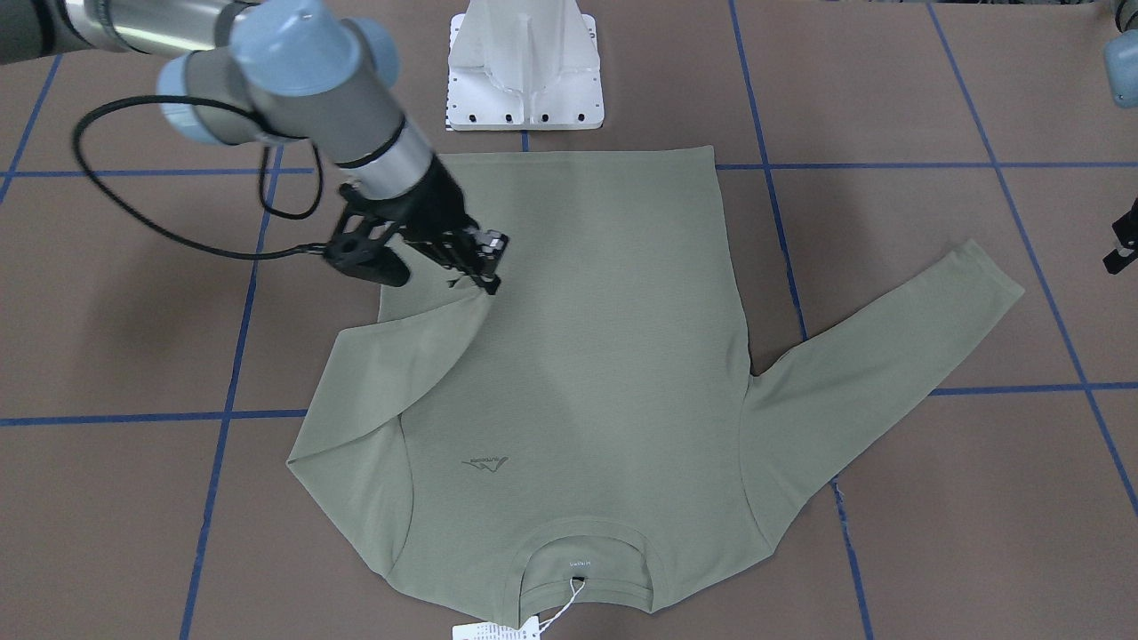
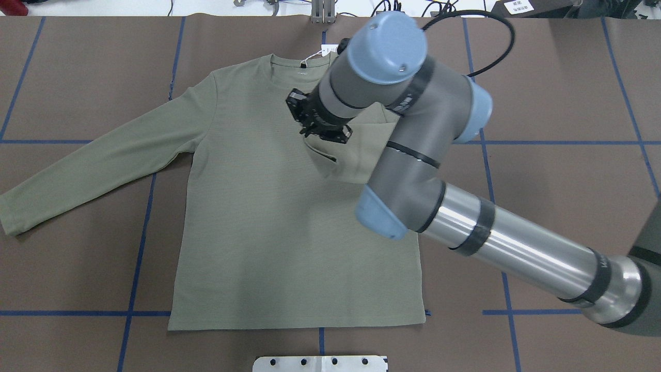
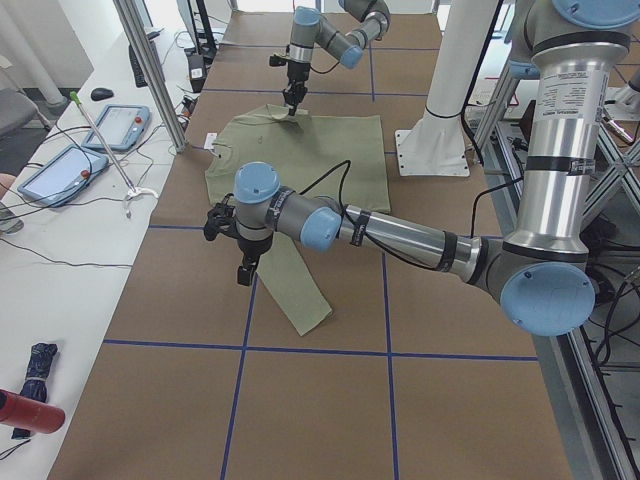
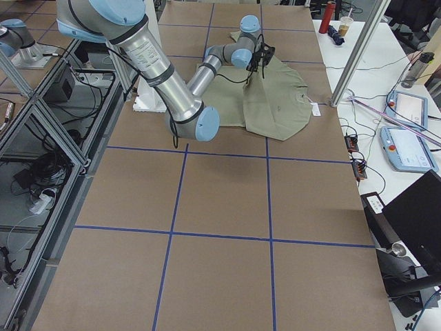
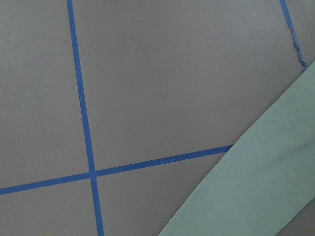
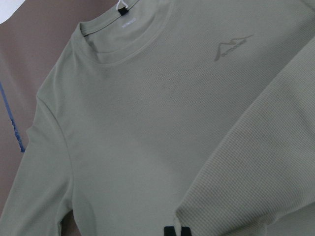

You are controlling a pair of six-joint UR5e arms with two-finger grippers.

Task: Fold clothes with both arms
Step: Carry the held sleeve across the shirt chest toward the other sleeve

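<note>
The olive-green shirt (image 1: 587, 356) lies flat on the brown table, chest logo (image 1: 484, 462) up. Its neck and white hang tag (image 1: 498, 629) are on the side away from the robot. My right gripper (image 1: 487, 283) is shut on the cuff of one sleeve (image 1: 400, 356), which is folded over the shirt's body (image 2: 268, 217); this also shows in the overhead view (image 2: 315, 135). The other sleeve (image 2: 93, 160) lies stretched out flat. My left gripper (image 3: 243, 265) hangs above the table beside that sleeve (image 5: 256, 191). I cannot tell whether it is open or shut.
The white base pedestal (image 1: 524, 67) stands just behind the shirt's hem. Blue tape lines (image 1: 222, 418) grid the table. A side table with tablets (image 3: 120, 125) and metal poles (image 3: 150, 70) runs along the far edge.
</note>
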